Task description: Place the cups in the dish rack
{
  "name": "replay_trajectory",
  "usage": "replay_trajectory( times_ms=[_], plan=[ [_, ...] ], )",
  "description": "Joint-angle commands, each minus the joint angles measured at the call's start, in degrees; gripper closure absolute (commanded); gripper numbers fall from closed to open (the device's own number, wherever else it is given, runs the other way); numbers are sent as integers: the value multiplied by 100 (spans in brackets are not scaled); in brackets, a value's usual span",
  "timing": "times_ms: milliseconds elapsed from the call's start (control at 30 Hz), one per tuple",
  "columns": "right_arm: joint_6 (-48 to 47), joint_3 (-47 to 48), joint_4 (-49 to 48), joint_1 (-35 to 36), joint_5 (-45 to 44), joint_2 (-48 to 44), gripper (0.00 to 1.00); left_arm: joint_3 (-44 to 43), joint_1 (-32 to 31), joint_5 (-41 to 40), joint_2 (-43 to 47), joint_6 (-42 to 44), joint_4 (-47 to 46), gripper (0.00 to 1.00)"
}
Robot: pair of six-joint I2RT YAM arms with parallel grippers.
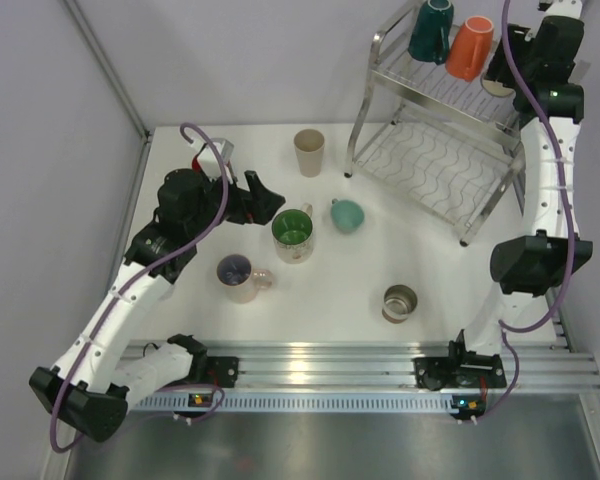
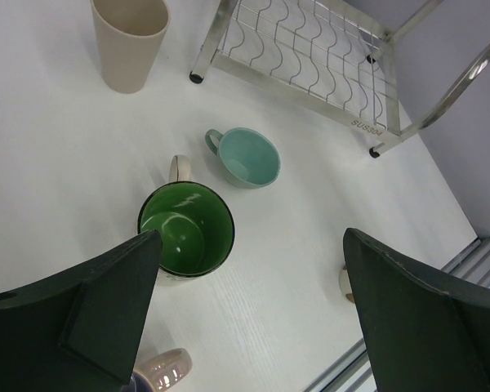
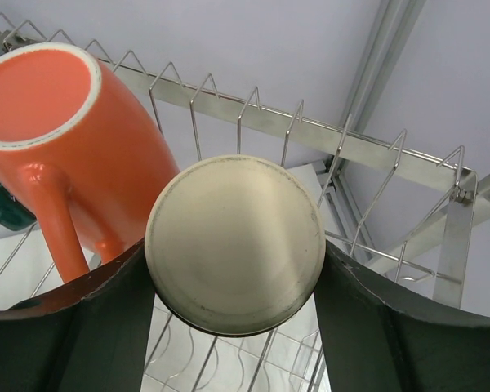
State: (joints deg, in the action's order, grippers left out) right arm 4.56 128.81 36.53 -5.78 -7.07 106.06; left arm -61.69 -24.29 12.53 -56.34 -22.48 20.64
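Top external alone takes in the whole table (image 1: 380, 265). The dish rack (image 1: 435, 160) stands at 1 o'clock, with a teal cup (image 1: 432, 28) and an orange cup (image 1: 470, 47) tipped on its upper tier. Loose on the table are a beige cup (image 1: 309, 152) at 12, a green-lined mug (image 1: 293, 232) and a mint cup (image 1: 347, 214) mid-table, a pinkish mug (image 1: 238, 276) at 8 and a steel cup (image 1: 399, 302) at 5. The left hand (image 1: 268, 197) hangs at 9 o'clock of the green-lined mug. The right hand (image 1: 500, 72) is up at the top tier, its load mostly hidden.

Left wrist shows the fingers spread wide with nothing between them, above the green-lined mug. The pinkish mug is cut off at 6 o'clock.

Right wrist shows that hand clamped on a cream cup (image 3: 235, 243), base toward the camera, over the upper tier at 3 o'clock of the orange cup. Whether the two touch I cannot tell. The teal cup is a sliver at 9.
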Motion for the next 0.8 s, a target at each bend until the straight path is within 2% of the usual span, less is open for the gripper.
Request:
replay_trajectory(
  times_ms=[0, 33, 333, 467, 767],
  plan=[
    [37, 311, -147, -55, 92, -59, 54, -133, 4, 38, -35, -55, -148, 2],
    [36, 311, -147, -63, 74, -68, 47, -133, 4, 56, -35, -63, -148, 2],
    [10, 487, -111, -63, -31, -138, 24, -133, -5, 100, 17, -134, -148, 2],
    [10, 487, -94, -63, -40, -147, 20, -124, -5, 135, 61, -125, -148, 2],
    [98, 478, -24, -63, 91, -200, 22, -97, -5, 126, 219, -125, -140, 2]
  ],
)
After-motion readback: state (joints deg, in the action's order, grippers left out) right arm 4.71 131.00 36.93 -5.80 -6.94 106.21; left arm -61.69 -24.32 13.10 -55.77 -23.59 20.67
